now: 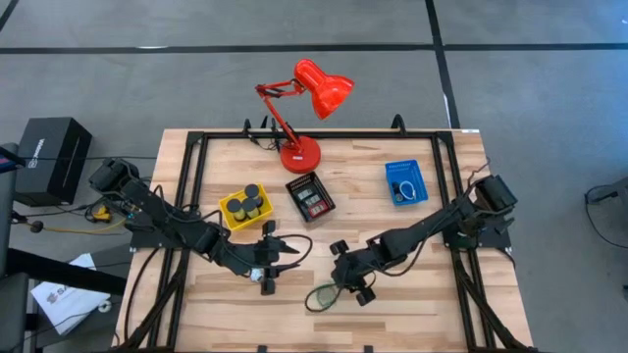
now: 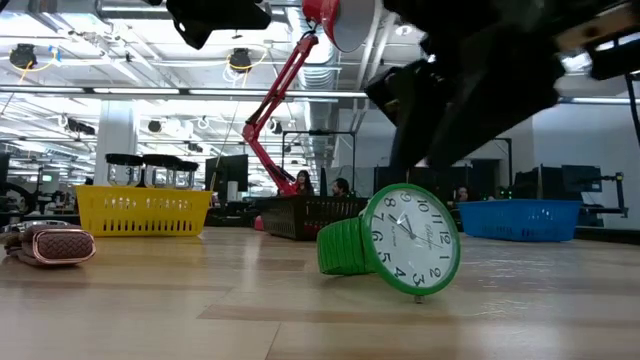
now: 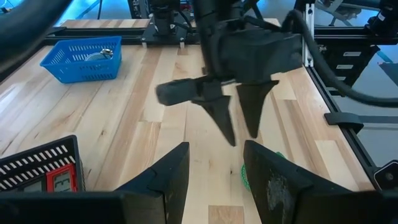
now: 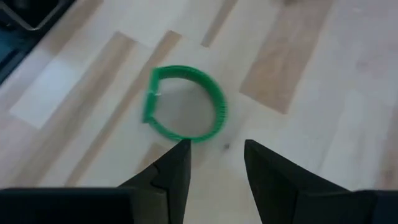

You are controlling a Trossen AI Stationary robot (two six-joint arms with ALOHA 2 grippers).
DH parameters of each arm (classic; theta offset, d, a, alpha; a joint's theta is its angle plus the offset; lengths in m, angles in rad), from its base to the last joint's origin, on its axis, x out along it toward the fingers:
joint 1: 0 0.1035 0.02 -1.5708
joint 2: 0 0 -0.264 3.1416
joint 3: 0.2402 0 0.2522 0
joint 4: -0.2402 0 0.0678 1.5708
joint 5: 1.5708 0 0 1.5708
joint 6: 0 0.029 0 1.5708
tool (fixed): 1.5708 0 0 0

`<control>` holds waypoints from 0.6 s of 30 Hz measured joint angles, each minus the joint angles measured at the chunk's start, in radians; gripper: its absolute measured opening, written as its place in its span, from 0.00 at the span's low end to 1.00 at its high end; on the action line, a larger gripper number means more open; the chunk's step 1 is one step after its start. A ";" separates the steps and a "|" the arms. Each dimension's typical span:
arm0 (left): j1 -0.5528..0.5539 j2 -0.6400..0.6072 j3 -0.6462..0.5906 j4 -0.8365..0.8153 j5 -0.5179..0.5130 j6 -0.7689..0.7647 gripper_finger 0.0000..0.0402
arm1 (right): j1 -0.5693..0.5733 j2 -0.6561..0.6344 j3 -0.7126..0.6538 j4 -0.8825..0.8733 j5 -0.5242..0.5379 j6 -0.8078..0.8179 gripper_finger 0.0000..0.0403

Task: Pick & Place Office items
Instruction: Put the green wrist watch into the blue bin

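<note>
Low view: ribbed green watch (image 2: 395, 243) lies on pale wood planks; in the wrist views both grippers' tapered jaws gape empty.

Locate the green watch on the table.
In the high view the green watch lies on bare wood near the table's front edge, just front-left of the open right gripper.

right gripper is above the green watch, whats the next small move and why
Probably lower the right gripper straight onto the green watch: its fingers are open and empty, the watch lies free on the table just ahead of them, and the left gripper stays off to the side.
</note>
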 joint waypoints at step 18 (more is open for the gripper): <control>0.000 0.000 0.000 0.000 0.000 0.001 0.37 | -0.073 -0.002 0.001 0.008 -0.195 -0.150 0.44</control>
